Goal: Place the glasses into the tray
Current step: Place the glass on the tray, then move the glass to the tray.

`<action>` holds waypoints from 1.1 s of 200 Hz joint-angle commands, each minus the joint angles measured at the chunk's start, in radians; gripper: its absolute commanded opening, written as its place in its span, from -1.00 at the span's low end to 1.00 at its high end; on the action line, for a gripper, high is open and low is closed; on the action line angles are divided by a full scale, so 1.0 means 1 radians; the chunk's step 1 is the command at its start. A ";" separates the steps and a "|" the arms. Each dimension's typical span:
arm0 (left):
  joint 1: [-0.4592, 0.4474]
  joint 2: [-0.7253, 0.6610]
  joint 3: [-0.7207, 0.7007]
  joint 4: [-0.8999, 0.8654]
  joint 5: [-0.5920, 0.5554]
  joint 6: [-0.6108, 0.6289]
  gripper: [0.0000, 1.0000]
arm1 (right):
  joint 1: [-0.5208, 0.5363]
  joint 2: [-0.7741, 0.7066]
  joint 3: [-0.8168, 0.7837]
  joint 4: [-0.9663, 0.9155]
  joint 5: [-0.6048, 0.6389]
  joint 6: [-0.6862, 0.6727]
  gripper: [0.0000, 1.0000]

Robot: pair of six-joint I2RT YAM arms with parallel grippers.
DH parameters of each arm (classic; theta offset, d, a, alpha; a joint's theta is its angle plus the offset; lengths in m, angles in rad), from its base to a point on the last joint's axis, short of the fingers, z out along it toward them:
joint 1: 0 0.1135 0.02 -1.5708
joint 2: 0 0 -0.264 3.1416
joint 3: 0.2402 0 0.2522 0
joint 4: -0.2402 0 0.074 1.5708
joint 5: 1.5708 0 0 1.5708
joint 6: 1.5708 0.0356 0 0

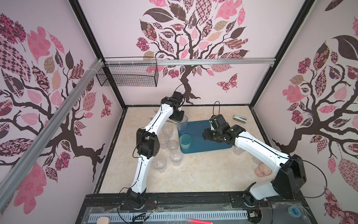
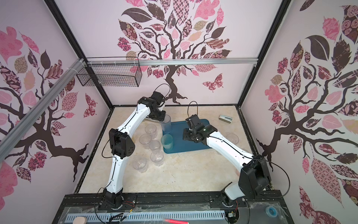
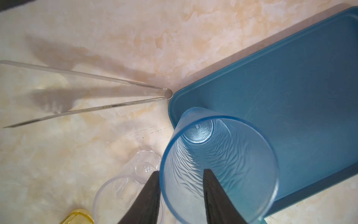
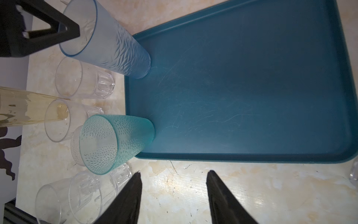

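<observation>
Off to my left, short clear glasses (image 1: 167, 129) stand on the table (image 1: 203, 174) beside the tray (image 1: 195, 128). My left claw (image 3: 182, 170) is open astride the rim of the tall blue-grey glass (image 1: 182, 125), one finger inside, one outside. That glass stands upright in the tray's far left corner, the teal glass (image 1: 185, 143) in its near left corner. My right claw (image 4: 174, 172) hangs open and empty, facing both. Further right, a pinkish glass (image 1: 262, 169) stands on the table

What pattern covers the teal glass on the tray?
Small droplet-shaped dimples cover the teal glass, clearest in right wrist view.
</observation>
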 commanded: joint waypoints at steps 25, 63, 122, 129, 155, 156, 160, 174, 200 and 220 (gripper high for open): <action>-0.006 -0.129 -0.044 0.043 0.008 0.005 -0.10 | -0.003 0.036 0.016 0.010 -0.062 0.001 0.14; 0.020 -0.278 -0.208 0.109 -0.009 -0.003 -0.10 | -0.001 0.085 0.047 0.008 -0.154 -0.018 0.17; 0.174 -0.617 -0.623 0.240 -0.049 -0.043 -0.07 | 0.054 0.223 0.169 -0.012 -0.191 -0.054 0.23; 0.191 -0.649 -0.654 0.248 -0.054 -0.043 -0.05 | 0.057 0.239 0.183 -0.018 -0.197 -0.054 0.23; 0.269 -0.760 -0.775 0.286 -0.045 -0.071 -0.01 | 0.078 0.291 0.221 -0.026 -0.199 -0.062 0.23; 0.270 -0.764 -0.781 0.288 -0.044 -0.073 -0.01 | 0.078 0.293 0.223 -0.026 -0.198 -0.063 0.23; 0.286 -0.780 -0.802 0.297 -0.038 -0.082 -0.01 | 0.082 0.301 0.229 -0.027 -0.197 -0.064 0.23; 0.336 -0.835 -0.864 0.331 -0.026 -0.108 0.02 | 0.095 0.331 0.255 -0.031 -0.187 -0.070 0.23; 0.404 -0.906 -0.935 0.367 -0.011 -0.155 0.05 | 0.120 0.392 0.315 -0.083 -0.119 -0.079 0.21; 0.420 -0.943 -0.973 0.385 -0.010 -0.177 0.05 | 0.128 0.418 0.322 -0.094 -0.080 -0.082 0.15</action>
